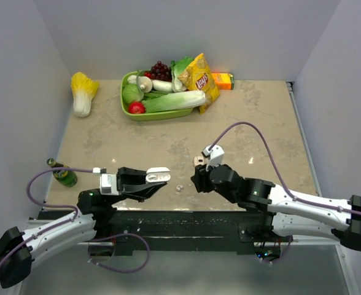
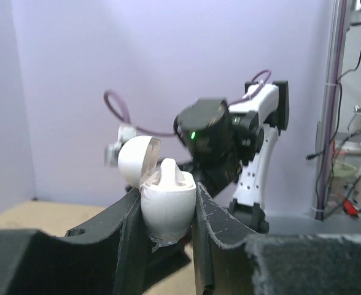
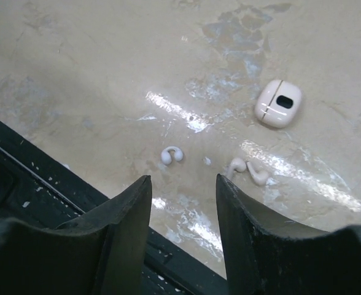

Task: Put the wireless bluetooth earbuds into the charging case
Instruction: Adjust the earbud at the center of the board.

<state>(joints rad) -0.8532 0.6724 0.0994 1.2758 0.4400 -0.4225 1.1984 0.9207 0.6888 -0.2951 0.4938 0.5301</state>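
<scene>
— Case (image 2: pixel 165 206)?
— Clamped in the left hand (image 1: pixel 153 182), raised over the near edge of the surface (image 3: pixel 107 74). White, rounded like a pebble, lid (image 2: pixel 134 161) swung open, pale hollow inside.
— Earbuds (image 3: pixel 172 155)?
— Both down on the surface by the near edge, around the middle. Tiny, white, curled like hooks; second one (image 3: pixel 248 170) near the first, not touching.
— Right hand (image 3: pixel 182 179)?
— Parted, gripping nothing, hovering above the earbuds. Farther in, a white rounded piece (image 3: pixel 279 103) with a dark oval slot.
</scene>
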